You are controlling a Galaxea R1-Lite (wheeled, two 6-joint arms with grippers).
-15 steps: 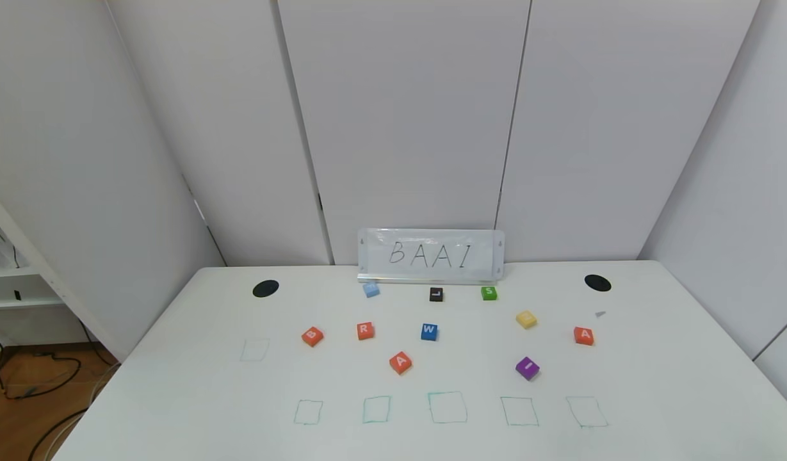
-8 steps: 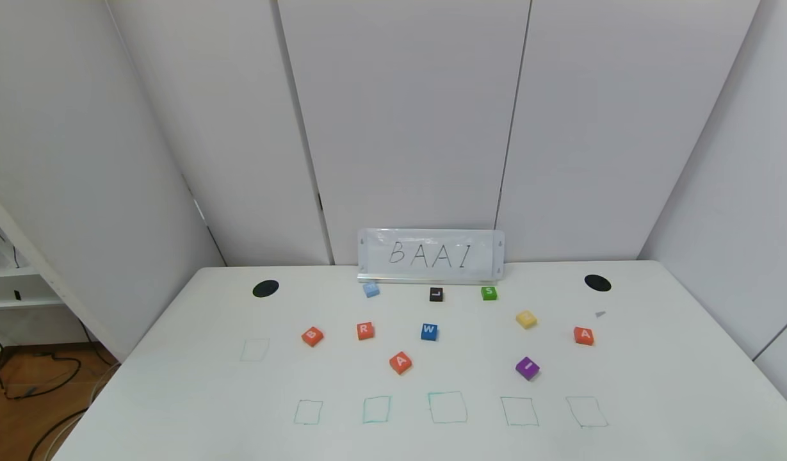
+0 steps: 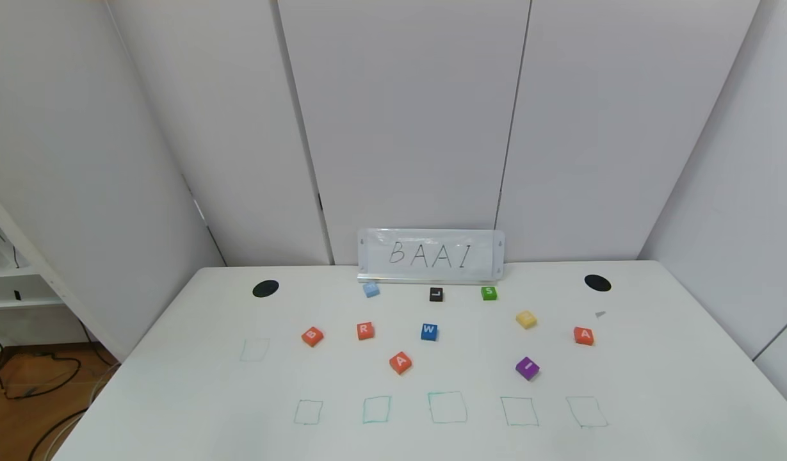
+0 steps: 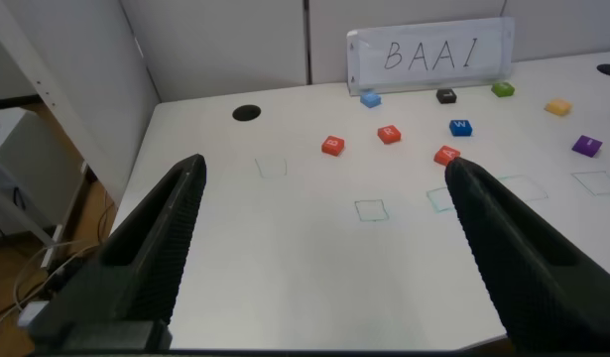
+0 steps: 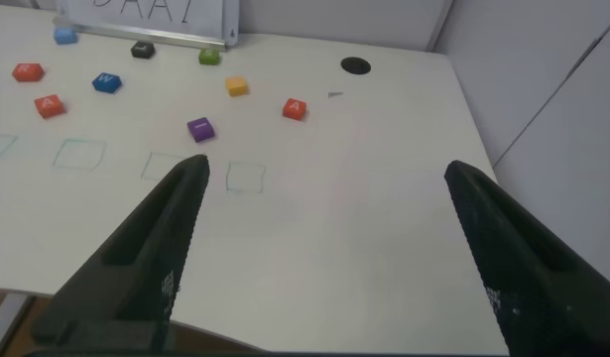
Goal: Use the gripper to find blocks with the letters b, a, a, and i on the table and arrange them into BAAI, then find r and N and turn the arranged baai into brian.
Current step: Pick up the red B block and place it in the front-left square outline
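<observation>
On the white table (image 3: 175,397) lie the orange-red B block (image 3: 312,336), the orange-red R block (image 3: 365,331), one orange-red A block (image 3: 400,362), a second A block (image 3: 583,335) at the right, and the purple I block (image 3: 527,368). No letter N can be read. Neither gripper shows in the head view. My left gripper (image 4: 324,248) is open and empty above the table's near left part. My right gripper (image 5: 324,248) is open and empty above the near right part.
A BAAI sign (image 3: 431,256) stands at the back. In front of it lie light-blue (image 3: 371,289), black L (image 3: 436,294), green S (image 3: 488,293), yellow (image 3: 526,319) and blue W (image 3: 429,331) blocks. Several green outlines (image 3: 447,407) line the near edge, with one more outline (image 3: 255,349) at the left.
</observation>
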